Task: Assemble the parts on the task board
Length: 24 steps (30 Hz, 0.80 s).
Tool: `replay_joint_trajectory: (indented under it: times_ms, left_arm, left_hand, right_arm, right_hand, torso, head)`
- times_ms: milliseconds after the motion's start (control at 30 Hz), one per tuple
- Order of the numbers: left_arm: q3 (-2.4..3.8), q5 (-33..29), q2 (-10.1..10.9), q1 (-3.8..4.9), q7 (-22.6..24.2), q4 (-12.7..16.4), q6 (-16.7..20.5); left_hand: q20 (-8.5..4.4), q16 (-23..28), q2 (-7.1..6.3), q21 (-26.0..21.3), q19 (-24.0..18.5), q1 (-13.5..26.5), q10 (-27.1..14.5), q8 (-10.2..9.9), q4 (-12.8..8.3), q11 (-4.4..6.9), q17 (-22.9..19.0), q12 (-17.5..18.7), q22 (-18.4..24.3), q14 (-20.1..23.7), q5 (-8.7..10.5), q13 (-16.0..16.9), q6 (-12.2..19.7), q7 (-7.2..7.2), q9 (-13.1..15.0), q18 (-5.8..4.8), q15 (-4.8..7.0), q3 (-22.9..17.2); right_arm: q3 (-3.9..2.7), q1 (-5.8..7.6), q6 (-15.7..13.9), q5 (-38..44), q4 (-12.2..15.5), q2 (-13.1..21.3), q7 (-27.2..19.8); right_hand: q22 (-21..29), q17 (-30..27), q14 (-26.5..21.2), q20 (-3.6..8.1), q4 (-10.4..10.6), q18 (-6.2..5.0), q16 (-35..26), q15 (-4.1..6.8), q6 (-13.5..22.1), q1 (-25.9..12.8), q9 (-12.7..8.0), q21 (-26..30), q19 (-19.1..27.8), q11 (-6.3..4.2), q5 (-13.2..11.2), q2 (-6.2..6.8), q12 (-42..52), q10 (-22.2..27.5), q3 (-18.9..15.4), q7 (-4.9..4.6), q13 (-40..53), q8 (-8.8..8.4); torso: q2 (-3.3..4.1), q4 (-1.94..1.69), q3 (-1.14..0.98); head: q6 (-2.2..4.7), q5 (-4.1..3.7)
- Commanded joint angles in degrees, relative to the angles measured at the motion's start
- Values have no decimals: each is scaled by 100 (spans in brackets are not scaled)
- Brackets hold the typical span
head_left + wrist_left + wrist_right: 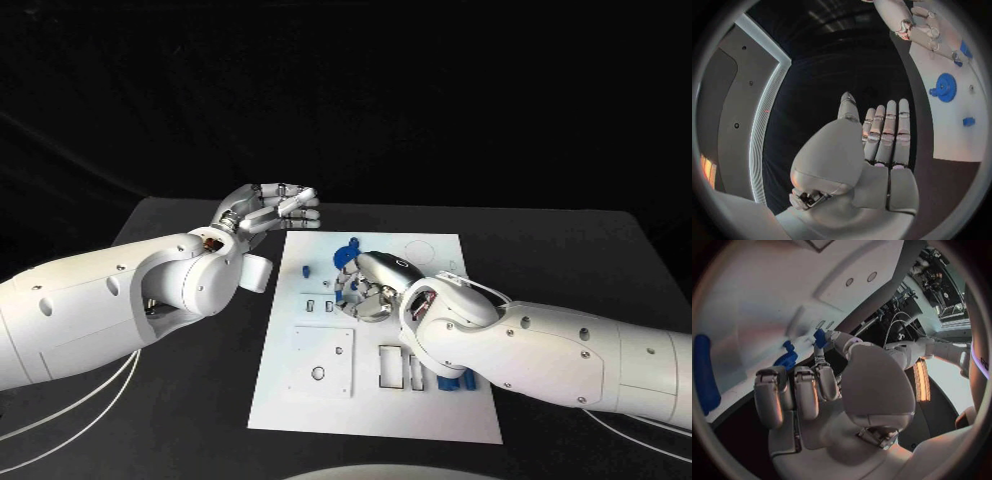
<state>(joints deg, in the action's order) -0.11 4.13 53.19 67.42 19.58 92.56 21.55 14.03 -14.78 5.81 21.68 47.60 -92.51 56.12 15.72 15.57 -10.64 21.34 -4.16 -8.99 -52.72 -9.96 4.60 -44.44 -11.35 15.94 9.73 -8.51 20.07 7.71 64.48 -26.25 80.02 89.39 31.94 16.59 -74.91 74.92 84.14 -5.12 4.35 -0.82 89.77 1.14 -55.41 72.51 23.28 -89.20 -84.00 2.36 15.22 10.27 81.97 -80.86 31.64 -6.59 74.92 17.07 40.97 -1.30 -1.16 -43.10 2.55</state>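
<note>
Table point(577, 250), black, carries the white task board point(378, 410) at its middle, long side running near to far. We note the left arm reaching in from the left and stopping just off the board's far-left corner. Its left hand point(271, 212) is raised off the table, fingers straight, side by side and grasping nothing; the left wrist view shows them point(887, 131) extended against the dark background. The right arm crosses the board's near-right part, forearm over the right edge. Its right hand point(369, 285) is bent down over the middle of the board, fingers curled. In the right wrist view we see a small blue part point(819, 337) pinched at the fingertips, close above the white surface. A blue gear point(348, 250) sits on the far half of the board, just beyond the right hand. A small blue peg point(307, 269) stands to its left. More blue pieces point(456, 381) lie near the right edge, partly under the forearm.
</note>
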Motion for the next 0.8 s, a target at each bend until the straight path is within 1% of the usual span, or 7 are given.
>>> replay_joint_trajectory:
  times_ms: [33,167,300,433,500,600,800]
  left_arm:
    - [4,-23,-13,2,27,14,-87]
    - [4,-23,-10,2,25,16,-85]
    - [3,-23,-8,2,23,18,-86]
    - [3,-23,-7,2,21,19,-86]
    - [3,-23,-5,2,20,19,-85]
    - [3,-23,2,2,19,20,-82]
    - [3,-23,11,3,19,24,-79]
  left_hand:
    - [10,23,41,-31,-48,2,-30,-7,-1,1,11,18,7,35,21,11,41,-184,10,26,9,33]
    - [10,23,41,-31,-48,2,-30,-7,-1,1,11,18,7,35,21,11,41,-184,10,26,9,33]
    - [10,23,41,-31,-48,2,-30,-7,-1,1,11,18,7,35,21,11,41,-184,10,26,9,33]
    - [10,23,41,-31,-48,2,-30,-7,-1,1,11,18,7,35,21,11,41,-184,10,26,9,33]
    - [10,23,41,-31,-48,2,-30,-7,-1,1,11,18,7,35,21,11,41,-184,10,26,9,33]
    - [10,23,41,-31,-48,2,-30,-7,-1,1,11,18,7,35,21,11,41,-184,10,26,9,33]
    - [11,26,46,-30,-53,2,-29,-6,-1,2,17,17,7,37,22,12,42,-183,15,27,9,42]
  right_arm:
    - [2,-28,171,254,-34,-35,165]
    - [3,-52,191,282,-57,-59,179]
    - [4,-74,189,302,-69,-89,175]
    - [5,-88,193,344,-68,-108,179]
    - [5,-91,200,357,-71,-108,183]
    - [6,-94,214,368,-80,-105,188]
    - [8,-97,249,373,-81,-110,191]
  right_hand:
    - [-1469,1508,586,34,10,63,23,41,-36,-72,11,-18,-553,-26,23,14,-19,9,8,8,339,14]
    - [-1470,1508,586,35,10,64,23,41,-34,-84,13,-20,-555,-25,26,21,-19,8,5,8,340,13]
    - [-1470,1508,586,35,8,63,23,42,-31,-95,14,-18,-554,-26,27,32,-16,4,1,8,345,11]
    - [-1470,1508,586,35,8,63,23,42,-31,-95,14,-18,-554,-26,27,32,-16,4,1,8,345,11]
    - [-1468,1508,586,36,6,63,23,42,-27,-104,15,-17,-552,-26,27,41,-21,10,-3,8,338,9]
    - [-1468,1508,586,36,6,63,23,42,-27,-104,15,-17,-552,-26,27,41,-21,10,-3,8,338,9]
    - [-1467,1508,586,36,-4,62,23,42,-15,-127,19,-13,-550,-25,13,73,-24,12,-13,6,335,2]
  torso:
    - [-4,2,1]
    - [4,14,-5]
    - [-3,11,-1]
    - [-2,0,-2]
    - [-3,-3,2]
    - [-4,-1,6]
    - [-3,7,4]
  head:
    - [-52,15]
    - [-67,27]
    - [-83,27]
    - [-88,28]
    - [-90,23]
    - [-93,24]
    - [-105,36]
